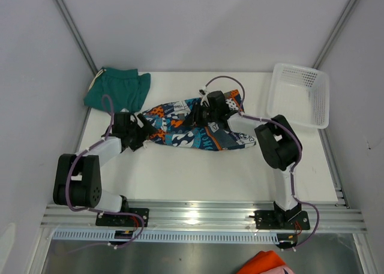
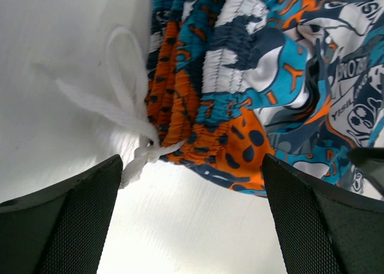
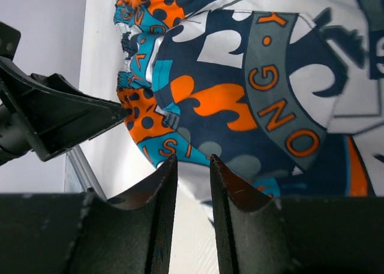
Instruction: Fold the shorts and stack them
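Two grippers are at the printed shorts (image 1: 180, 129): left gripper (image 2: 192, 166) gapes empty by the waistband (image 2: 207, 115); right gripper (image 3: 193, 163) is nearly closed, its grasp unclear. Best to pinch both layers squarely.

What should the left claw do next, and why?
Probably ease forward and close on the waistband of the printed shorts. The left claw is open, and the waistband edge and white drawstring lie just ahead of it, ungripped.
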Tool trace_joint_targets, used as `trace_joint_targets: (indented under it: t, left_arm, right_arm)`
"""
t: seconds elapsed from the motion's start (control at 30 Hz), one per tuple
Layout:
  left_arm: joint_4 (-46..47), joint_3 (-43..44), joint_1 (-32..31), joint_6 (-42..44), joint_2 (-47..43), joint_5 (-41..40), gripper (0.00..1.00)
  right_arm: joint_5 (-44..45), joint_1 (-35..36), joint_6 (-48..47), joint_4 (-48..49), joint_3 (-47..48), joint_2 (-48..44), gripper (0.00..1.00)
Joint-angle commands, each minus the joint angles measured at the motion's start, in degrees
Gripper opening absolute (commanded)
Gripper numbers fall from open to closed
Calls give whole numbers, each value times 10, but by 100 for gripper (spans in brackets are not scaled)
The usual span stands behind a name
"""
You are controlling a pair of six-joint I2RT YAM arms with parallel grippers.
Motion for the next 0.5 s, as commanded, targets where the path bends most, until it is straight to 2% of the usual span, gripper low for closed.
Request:
trace_joint_targets:
  t: [0.0, 0.23, 0.47]
  left_arm:
    - [54, 0, 8, -15, 18, 40, 99]
    - [116, -40, 8, -50, 25, 58, 99]
    - [140, -41, 8, -58, 59, 66, 99]
  right_arm:
    - [-43, 10, 48, 87, 33, 38, 31]
    - [-20, 16, 49, 74, 54, 110, 28]
    - [0, 16, 35, 30, 47, 125, 27]
